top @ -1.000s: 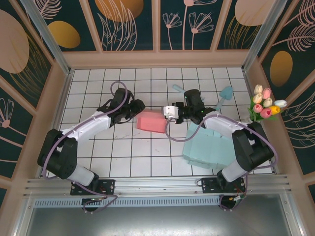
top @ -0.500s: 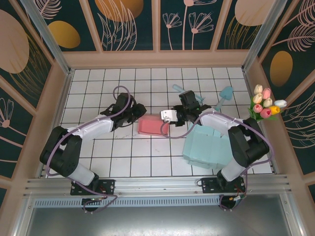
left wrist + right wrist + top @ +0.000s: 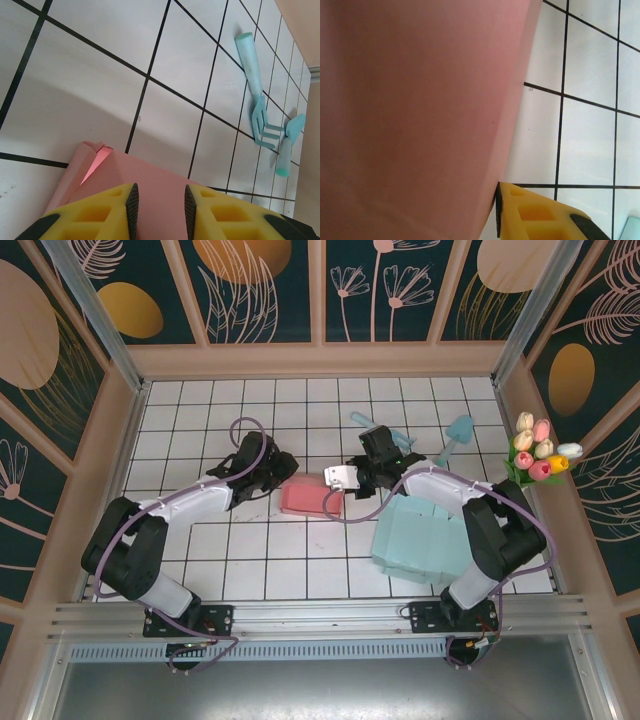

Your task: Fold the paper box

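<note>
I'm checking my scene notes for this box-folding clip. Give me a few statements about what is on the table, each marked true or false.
1. The pink box lies between the left tool and the right tool. True.
2. The teal rake rests on top of the pink box. False: it lies on the tiles, apart from the box.
3. The tulips stand at the table's left edge. False: they are at the right edge.
4. A pale blue stack lies on the right side of the table. True.
</note>
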Motion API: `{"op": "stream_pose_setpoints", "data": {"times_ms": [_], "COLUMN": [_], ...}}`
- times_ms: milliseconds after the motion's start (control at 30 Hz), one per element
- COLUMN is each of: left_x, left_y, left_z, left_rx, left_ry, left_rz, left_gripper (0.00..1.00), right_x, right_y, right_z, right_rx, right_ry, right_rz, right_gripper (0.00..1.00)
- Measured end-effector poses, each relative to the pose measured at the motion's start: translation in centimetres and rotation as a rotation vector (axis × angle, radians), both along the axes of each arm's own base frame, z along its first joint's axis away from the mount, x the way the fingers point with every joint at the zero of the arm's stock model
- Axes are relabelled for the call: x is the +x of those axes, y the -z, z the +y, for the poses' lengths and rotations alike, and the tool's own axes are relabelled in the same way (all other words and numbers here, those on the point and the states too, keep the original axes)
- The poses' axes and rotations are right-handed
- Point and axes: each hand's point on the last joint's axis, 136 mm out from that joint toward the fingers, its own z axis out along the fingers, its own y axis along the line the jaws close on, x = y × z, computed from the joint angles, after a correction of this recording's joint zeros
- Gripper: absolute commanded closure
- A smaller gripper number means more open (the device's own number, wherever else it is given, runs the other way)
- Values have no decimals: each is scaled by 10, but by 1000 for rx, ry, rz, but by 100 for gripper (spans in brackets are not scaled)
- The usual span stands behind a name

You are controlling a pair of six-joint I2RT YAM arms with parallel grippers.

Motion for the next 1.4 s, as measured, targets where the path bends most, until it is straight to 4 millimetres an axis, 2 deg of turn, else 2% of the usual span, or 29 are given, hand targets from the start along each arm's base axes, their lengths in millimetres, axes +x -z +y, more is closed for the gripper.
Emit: {"op": "stream_pose_setpoints", "data": {"times_ms": [1000,1100,1267,1400], "left_x": [4,4,2,-6], "left_y": [-8,-8,-7,4], "left_z": [2,1,-1,1], "left_rx": [-42,-32,1,36], "left_ry": [-88,-90,-79,-66], "left_rz": [-2,-10,-35,-30], "left_gripper": [67,67,68,68], "right_x": [-1,-2,-8,-11], "right_y": [4,5,12,14], "right_z": [0,0,-2,-2], "right_rx": [-99,-110,-156,-179], "right_ry": [17,18,14,13], "right_rz": [-11,-12,-6,-9], "right_gripper": [79,69,64,61]}}
